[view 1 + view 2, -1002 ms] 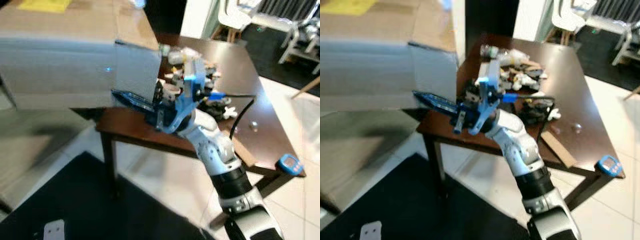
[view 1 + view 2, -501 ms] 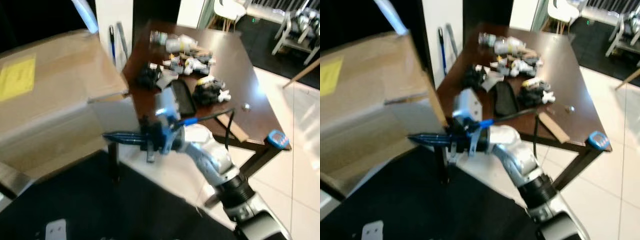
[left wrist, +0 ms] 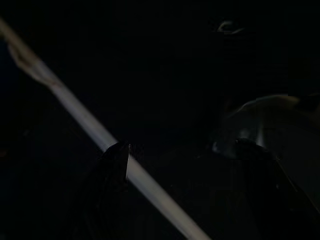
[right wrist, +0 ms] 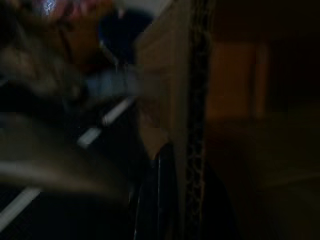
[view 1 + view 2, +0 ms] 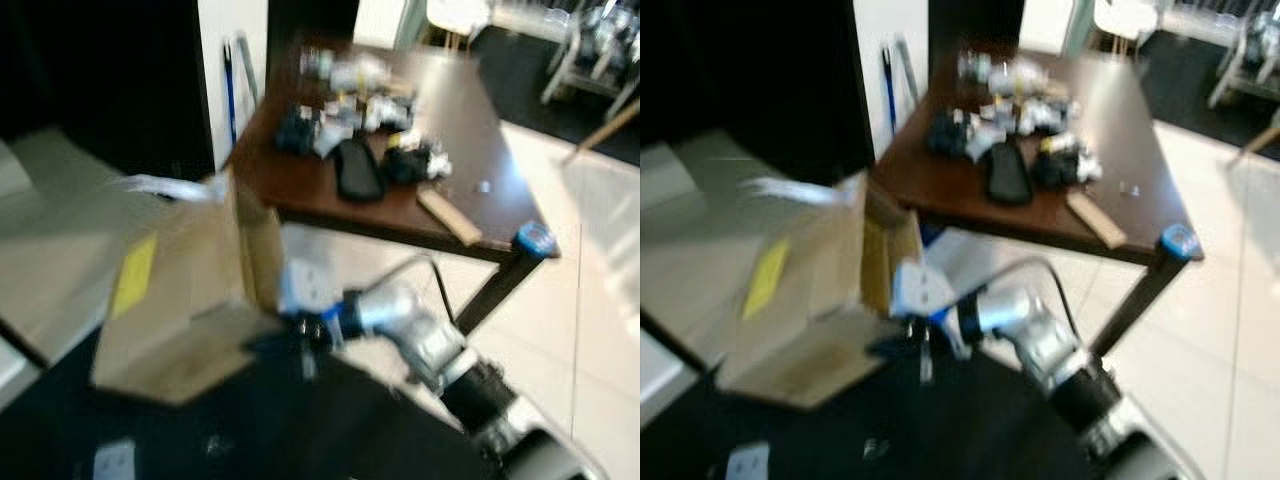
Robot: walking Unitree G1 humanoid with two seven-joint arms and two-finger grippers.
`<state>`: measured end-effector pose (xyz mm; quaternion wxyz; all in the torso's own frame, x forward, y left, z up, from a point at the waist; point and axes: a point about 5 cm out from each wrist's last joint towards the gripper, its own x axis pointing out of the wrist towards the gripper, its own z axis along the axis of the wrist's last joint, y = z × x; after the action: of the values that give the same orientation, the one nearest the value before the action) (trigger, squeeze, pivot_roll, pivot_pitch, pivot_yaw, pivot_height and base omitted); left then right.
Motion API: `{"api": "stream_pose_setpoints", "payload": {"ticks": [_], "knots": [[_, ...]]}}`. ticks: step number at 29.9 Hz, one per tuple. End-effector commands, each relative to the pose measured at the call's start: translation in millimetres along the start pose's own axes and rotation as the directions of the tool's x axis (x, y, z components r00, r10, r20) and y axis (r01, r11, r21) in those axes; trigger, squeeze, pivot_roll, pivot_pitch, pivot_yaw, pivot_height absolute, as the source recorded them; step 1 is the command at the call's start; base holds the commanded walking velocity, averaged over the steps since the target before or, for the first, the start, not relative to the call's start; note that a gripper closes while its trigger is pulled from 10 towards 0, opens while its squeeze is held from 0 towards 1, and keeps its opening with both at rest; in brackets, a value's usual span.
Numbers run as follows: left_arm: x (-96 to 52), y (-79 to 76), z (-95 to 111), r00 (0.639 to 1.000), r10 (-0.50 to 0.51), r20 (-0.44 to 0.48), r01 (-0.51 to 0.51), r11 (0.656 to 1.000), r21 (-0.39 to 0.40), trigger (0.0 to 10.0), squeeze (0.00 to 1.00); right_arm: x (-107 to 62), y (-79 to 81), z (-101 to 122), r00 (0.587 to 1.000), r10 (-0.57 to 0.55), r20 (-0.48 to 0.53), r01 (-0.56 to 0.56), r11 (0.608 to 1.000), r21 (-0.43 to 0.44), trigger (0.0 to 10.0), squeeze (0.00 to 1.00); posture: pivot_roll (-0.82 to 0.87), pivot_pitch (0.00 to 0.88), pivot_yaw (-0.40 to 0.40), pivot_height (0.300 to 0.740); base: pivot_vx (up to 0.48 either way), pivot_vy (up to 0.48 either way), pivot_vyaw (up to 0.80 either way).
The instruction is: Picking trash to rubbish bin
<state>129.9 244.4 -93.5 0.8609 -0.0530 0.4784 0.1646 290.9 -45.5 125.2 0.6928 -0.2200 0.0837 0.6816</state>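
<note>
Down low in the blurry head views, the right end effector (image 5: 290, 345) sat at the edge of a cardboard box (image 5: 180, 300) held above the floor, well apart from the cluttered desk (image 5: 320, 180). Right wrist view: the fingers (image 4: 155, 200) looked pinched on the box's wall. Left wrist view was really dark; the left end effector (image 3: 182, 160) hung spread apart.

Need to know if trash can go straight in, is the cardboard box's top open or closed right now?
Open: the cardboard box has one flap standing up off its top, gripped by the right end effector. Blur hides the inside.
</note>
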Motion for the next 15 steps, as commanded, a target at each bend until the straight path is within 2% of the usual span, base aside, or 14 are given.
{"api": "stream_pose_setpoints", "payload": {"ticks": [1,3,4,5,7,8,9,10,12,13,14,15], "knots": [[-1.9,0.9,-10,0.999,-0.003,-0.035,0.004,1.000,0.019,10.0,0.00,-1.3,5.7,-44,0.986,-0.057,-0.157,0.072,0.993,0.092,10.0,0.00,0.13,0.091,-0.047,0.740,-0.262,0.000,0.00],[-1.9,0.9,-10,0.999,-0.003,-0.035,0.004,1.000,0.019,10.0,0.00,-1.3,5.7,-44,0.986,-0.057,-0.157,0.072,0.993,0.092,10.0,0.00,0.13,0.091,-0.047,0.740,-0.262,0.000,0.00],[-2.0,0.4,-11,0.999,-0.005,-0.038,0.005,1.000,0.020,10.0,0.00,-1.7,8.6,-62,0.972,-0.082,-0.220,0.112,0.986,0.127,10.0,0.00,0.13,0.091,-0.047,0.740,-0.262,0.000,0.00],[-2.1,-0.5,-12,0.999,-0.007,-0.040,0.008,1.000,0.022,10.0,0.00,-5.1,14.4,-92,0.931,-0.152,-0.331,0.217,0.961,0.169,10.0,0.00,0.13,0.092,-0.048,0.740,-0.262,0.000,0.00],[-2.1,-0.5,-12,0.999,-0.007,-0.040,0.008,1.000,0.022,10.0,0.00,-5.1,14.4,-92,0.931,-0.152,-0.331,0.217,0.961,0.169,10.0,0.00,0.13,0.092,-0.048,0.740,-0.262,0.000,0.00],[-2.2,-1.2,-13,0.999,-0.010,-0.043,0.011,1.000,0.025,10.0,0.00,-10.5,21.9,-116,0.881,-0.209,-0.425,0.311,0.932,0.188,10.0,0.00,0.13,0.092,-0.048,0.740,-0.262,0.000,0.00],[-2.2,-1.2,-13,0.999,-0.010,-0.043,0.011,1.000,0.025,10.0,0.00,-10.5,21.9,-116,0.881,-0.209,-0.425,0.311,0.932,0.188,10.0,0.00,0.13,0.092,-0.048,0.740,-0.262,0.000,0.00],[-2.3,-1.8,-13,0.999,-0.013,-0.045,0.014,0.999,0.030,10.0,0.00,-18.8,31.1,-138,0.817,-0.273,-0.508,0.423,0.882,0.207,10.0,0.00,0.13,0.092,-0.048,0.740,-0.262,0.000,0.00],[-2.3,-1.8,-13,0.999,-0.013,-0.045,0.014,0.999,0.030,10.0,0.00,-18.8,31.1,-138,0.817,-0.273,-0.508,0.423,0.882,0.207,10.0,0.00,0.13,0.092,-0.048,0.740,-0.262,0.000,0.00],[-2.4,-2.2,-14,0.999,-0.014,-0.049,0.016,0.999,0.036,10.0,0.00,-31.3,45.9,-162,0.738,-0.339,-0.584,0.560,0.790,0.249,10.0,0.00,0.13,0.089,-0.047,0.740,-0.266,0.000,0.00],[-2.4,-2.2,-14,0.999,-0.014,-0.049,0.016,0.999,0.036,10.0,0.00,-31.3,45.9,-162,0.738,-0.339,-0.584,0.560,0.790,0.249,10.0,0.00,0.13,0.089,-0.047,0.740,-0.266,0.000,0.00],[-2.5,-2.1,-15,0.999,-0.015,-0.053,0.017,0.999,0.041,10.0,0.00,-43.0,60.3,-180,0.661,-0.385,-0.644,0.673,0.683,0.283,10.0,0.00,0.13,0.087,-0.045,0.740,-0.262,0.000,0.00]]}}
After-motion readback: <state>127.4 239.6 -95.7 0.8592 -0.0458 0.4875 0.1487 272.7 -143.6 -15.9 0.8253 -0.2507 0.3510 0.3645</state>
